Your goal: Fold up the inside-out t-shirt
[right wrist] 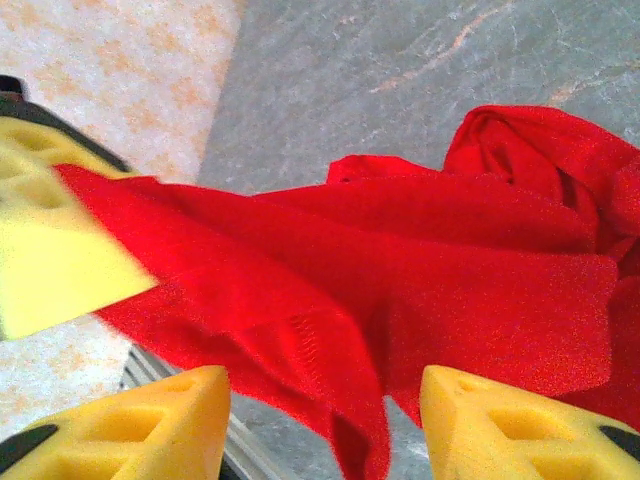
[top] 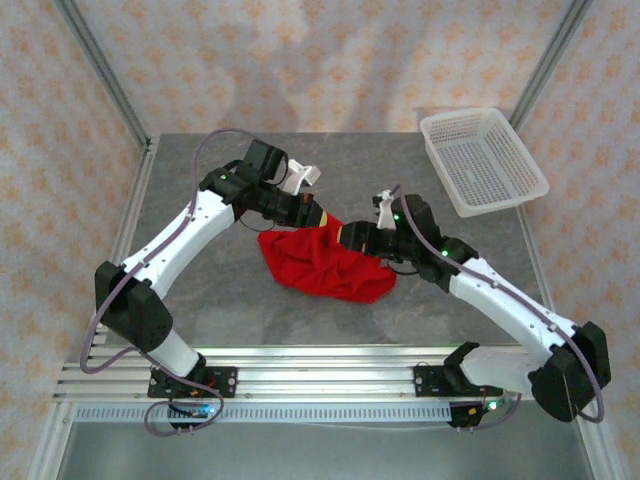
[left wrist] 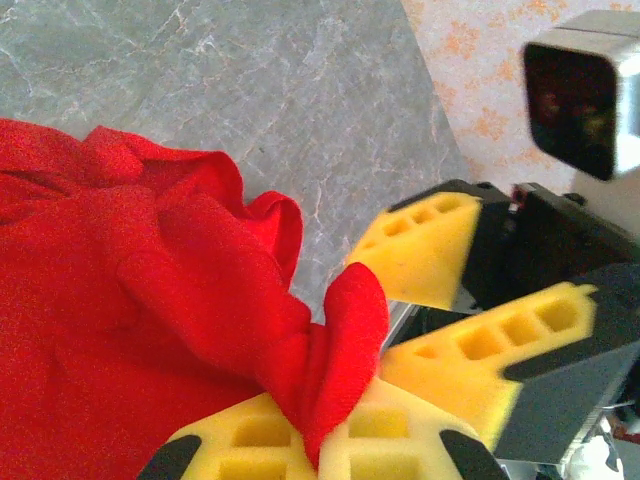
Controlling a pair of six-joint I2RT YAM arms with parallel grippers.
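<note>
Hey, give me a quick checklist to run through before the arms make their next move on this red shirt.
1. The left gripper pinches the t-shirt: ok.
2. The right gripper is open, cloth draped between its jaws: ok.
3. The t-shirt lies flat on the table: not ok, bunched.
4. Which side faces out: cannot tell.
5. The basket stands apart from the t-shirt: ok.
</note>
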